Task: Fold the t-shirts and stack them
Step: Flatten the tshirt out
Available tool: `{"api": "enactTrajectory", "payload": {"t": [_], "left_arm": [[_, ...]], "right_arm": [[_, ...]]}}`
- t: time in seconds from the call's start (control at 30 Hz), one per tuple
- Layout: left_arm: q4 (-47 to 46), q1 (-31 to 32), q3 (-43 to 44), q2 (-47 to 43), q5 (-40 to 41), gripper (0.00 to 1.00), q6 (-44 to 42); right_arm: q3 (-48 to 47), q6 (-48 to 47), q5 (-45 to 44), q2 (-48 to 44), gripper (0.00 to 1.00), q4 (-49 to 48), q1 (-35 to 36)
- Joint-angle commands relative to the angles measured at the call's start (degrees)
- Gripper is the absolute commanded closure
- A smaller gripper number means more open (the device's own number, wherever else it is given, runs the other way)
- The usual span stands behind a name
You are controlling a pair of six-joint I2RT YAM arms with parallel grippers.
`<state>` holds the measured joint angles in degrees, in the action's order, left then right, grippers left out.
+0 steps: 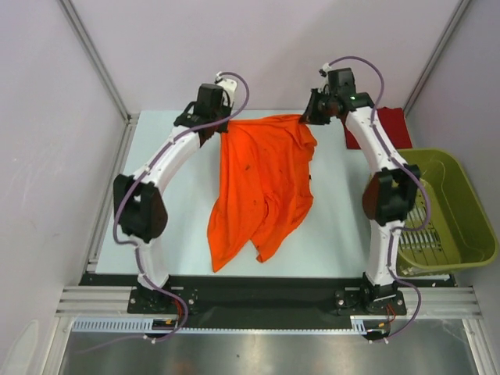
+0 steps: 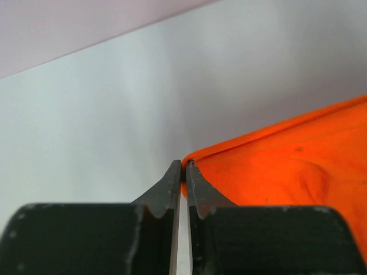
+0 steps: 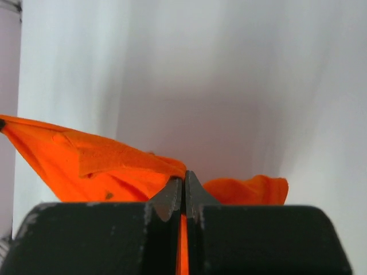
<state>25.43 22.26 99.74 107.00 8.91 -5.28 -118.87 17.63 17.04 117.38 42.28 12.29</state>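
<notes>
Mid-frame, bright orange soft cloth t-shirt [image 1: 262, 187], left gripper [image 2: 183, 166] and right gripper [image 3: 183, 179] both clamped tight on its upper corners.

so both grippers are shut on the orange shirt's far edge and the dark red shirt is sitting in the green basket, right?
No. The dark red shirt is not in the green basket; the top external view shows it lying on the table just beyond the basket. The rest holds: the left gripper and right gripper are shut on the orange shirt at its far edge.
</notes>
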Motion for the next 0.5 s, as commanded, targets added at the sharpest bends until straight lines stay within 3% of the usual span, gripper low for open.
{"api": "enactTrajectory", "payload": {"t": [0.0, 0.03, 0.07, 0.1, 0.13, 0.17, 0.23, 0.27, 0.47], "left_arm": [[7.0, -6.4, 13.8, 5.0, 13.8, 0.88, 2.8], [8.0, -7.6, 15.4, 5.9, 15.9, 0.52, 4.8], [8.5, -7.8, 16.6, 6.2, 16.6, 0.33, 6.3], [8.9, -7.9, 16.3, 5.6, 16.8, 0.22, 6.7], [9.0, -7.9, 15.5, 4.8, 16.6, 0.02, 7.4], [9.2, -7.9, 12.5, 2.1, 16.1, 0.00, 8.0], [9.5, -7.9, 7.7, -1.9, 14.9, 0.00, 10.8], [9.5, -8.0, 1.0, -6.5, 12.0, 0.00, 12.2], [5.7, -8.1, -31.9, -28.1, -3.9, 0.09, 22.8]], "right_arm": [[-14.4, 2.1, -4.4, 10.8, 1.00, 1.8, -1.8], [-17.9, 2.8, -6.4, 13.1, 0.99, 3.1, -1.9], [-24.8, 4.2, -7.6, 15.1, 0.82, 4.4, -2.1], [-27.4, 5.0, -8.9, 17.2, 0.69, 7.3, -2.3], [-28.9, 5.7, -10.1, 19.3, 0.62, 8.4, -2.6], [-29.7, 6.5, -10.1, 19.3, 0.51, 9.3, -3.4], [-25.4, 5.9, -11.8, 15.9, 0.41, 11.3, -3.9], [-22.7, 4.4, -12.4, 14.0, 0.37, 11.6, -3.8], [8.6, 1.5, -17.0, -7.3, 0.29, 10.6, 0.0]]}}
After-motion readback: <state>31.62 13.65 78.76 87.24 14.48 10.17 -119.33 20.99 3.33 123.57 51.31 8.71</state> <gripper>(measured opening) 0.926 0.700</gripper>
